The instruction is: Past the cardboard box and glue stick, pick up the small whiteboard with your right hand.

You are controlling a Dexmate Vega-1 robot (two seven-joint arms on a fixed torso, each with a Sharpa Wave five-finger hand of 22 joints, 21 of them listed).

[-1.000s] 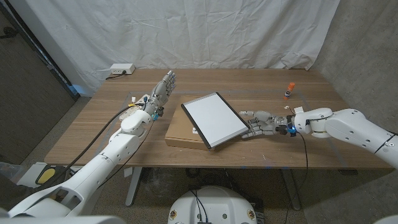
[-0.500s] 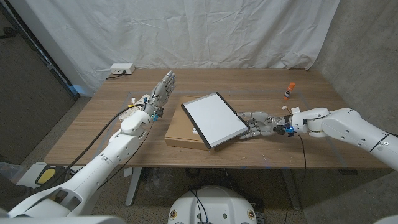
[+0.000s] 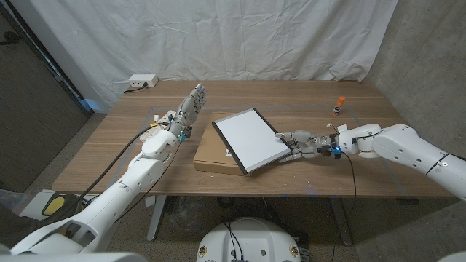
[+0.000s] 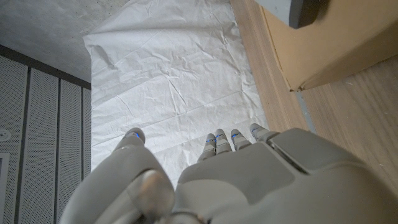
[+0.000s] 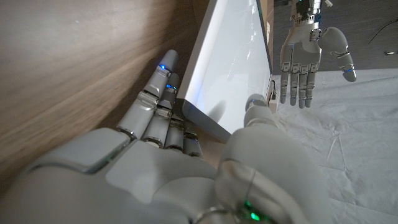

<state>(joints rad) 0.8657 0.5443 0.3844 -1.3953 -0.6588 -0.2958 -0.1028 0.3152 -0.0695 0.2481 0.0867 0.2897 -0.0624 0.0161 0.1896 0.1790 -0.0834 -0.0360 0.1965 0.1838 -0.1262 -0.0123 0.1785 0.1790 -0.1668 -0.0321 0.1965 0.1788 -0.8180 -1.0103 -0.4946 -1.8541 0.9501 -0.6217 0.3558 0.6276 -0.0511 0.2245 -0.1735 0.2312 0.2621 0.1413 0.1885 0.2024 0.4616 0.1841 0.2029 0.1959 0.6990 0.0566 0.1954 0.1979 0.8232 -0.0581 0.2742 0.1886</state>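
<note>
The small whiteboard (image 3: pixel 251 138) has a dark frame and lies tilted on the flat cardboard box (image 3: pixel 217 157), its right side raised off the table. My right hand (image 3: pixel 297 142) is around that right edge, not yet closed on it. In the right wrist view the fingers (image 5: pixel 155 102) reach under the whiteboard (image 5: pixel 230 62) while the thumb (image 5: pixel 256 109) hovers over its white face. The glue stick (image 3: pixel 338 106) stands at the back right, behind my right arm. My left hand (image 3: pixel 191 105) hovers left of the board with fingers straight and apart, holding nothing; it also shows as my left hand (image 5: pixel 308 56) in the right wrist view.
A white socket box (image 3: pixel 142 81) sits at the table's back left corner. A white curtain hangs behind the table. The left wrist view shows my left hand (image 4: pixel 217 180) beside the box corner (image 4: pixel 329 50). Bare wood lies around the glue stick and along the front edge.
My right hand has slid a little left toward the whiteboard and its thumb has come over the board's face. The left hand and the box have not moved.
</note>
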